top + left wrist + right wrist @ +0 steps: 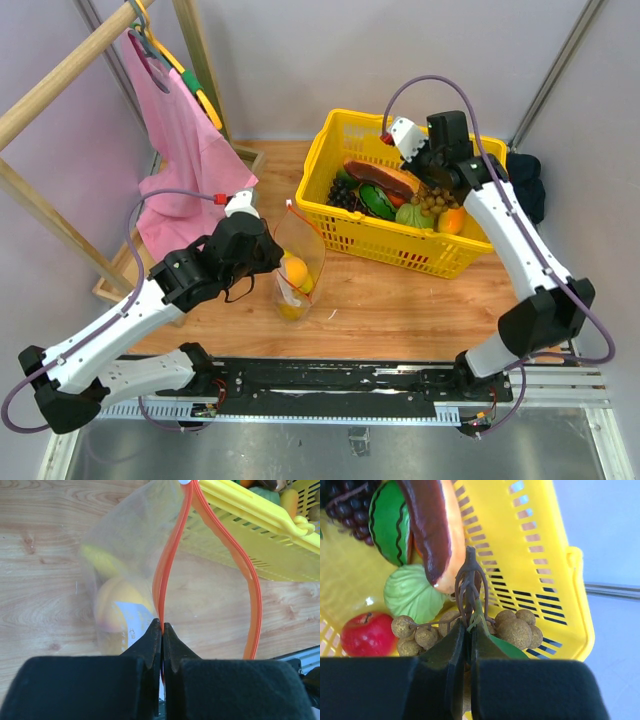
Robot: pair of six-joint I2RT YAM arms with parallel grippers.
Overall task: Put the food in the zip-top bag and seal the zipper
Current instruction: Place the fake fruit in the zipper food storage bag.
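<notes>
The clear zip-top bag (298,262) stands on the table left of the basket with its mouth open. An orange-yellow peach-like fruit (294,272) lies inside it, also seen in the left wrist view (116,602). My left gripper (162,626) is shut on the bag's red-orange zipper strip (170,565) at the near rim. My right gripper (468,630) is shut on the brown stem of the cluster of tan-brown balls (515,627) inside the yellow basket (345,125). A red apple-like piece (367,634) lies beside the cluster.
The basket also holds a long brown bread roll (381,177), dark grapes (343,196), a striped green melon (390,522) and a light green cabbage (412,594). A wooden rack with a pink cloth (180,150) stands at the back left.
</notes>
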